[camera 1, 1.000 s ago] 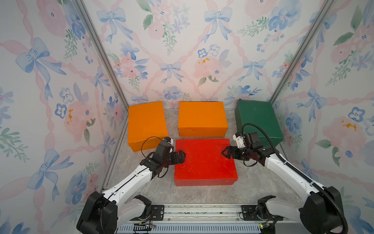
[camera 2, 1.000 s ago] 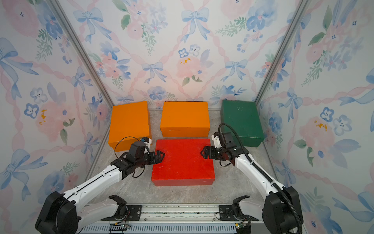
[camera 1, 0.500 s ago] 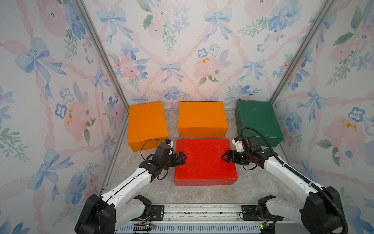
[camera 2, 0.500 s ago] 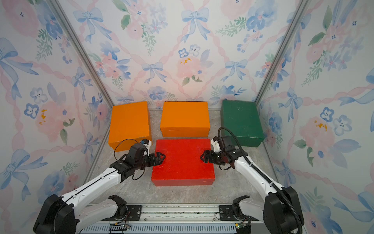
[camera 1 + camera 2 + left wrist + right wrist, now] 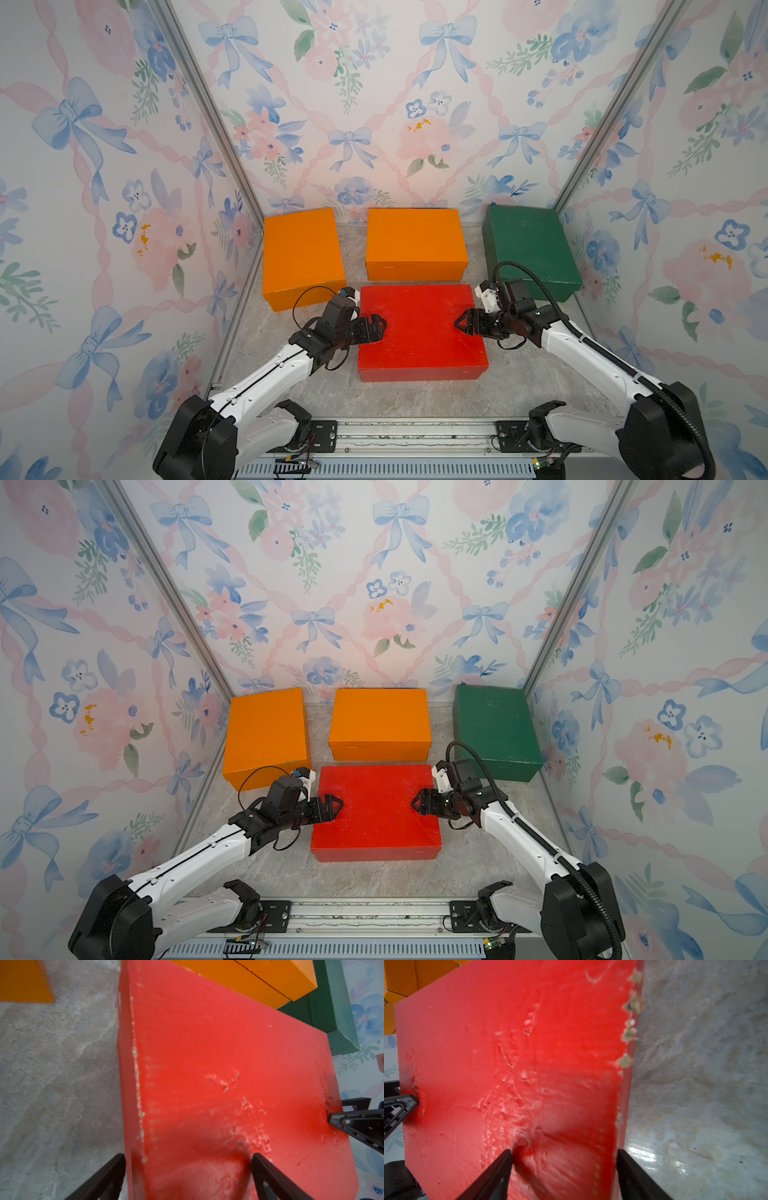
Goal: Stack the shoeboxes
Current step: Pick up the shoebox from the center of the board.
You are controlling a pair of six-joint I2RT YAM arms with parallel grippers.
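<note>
- Red box (image 5: 419, 332) lies flat on the floor (image 5: 519, 386), spanning the gap between both pincers; nothing is stacked yet.
- Left pincer (image 5: 189, 1156) stands wide open astride its end of the lid, one finger (image 5: 108, 1178) outside the wall and one over the top.
- Right pincer (image 5: 563, 1150) straddles the opposite end more narrowly, a finger (image 5: 500, 1167) at a dimple in the lid; I cannot tell whether it bites.
- An uneven bite would likely twist the red box or shove it toward the left pincer.
- Pinching only the lid rim risks the lid coming off, or the scuffed cardboard crushing and slipping.
- Just beyond both pincers' tips sits the middle orange box (image 5: 415, 241), and the green box (image 5: 530, 249) is just behind the right pincer's wrist; a low or lopsided lift could clip either.
</note>
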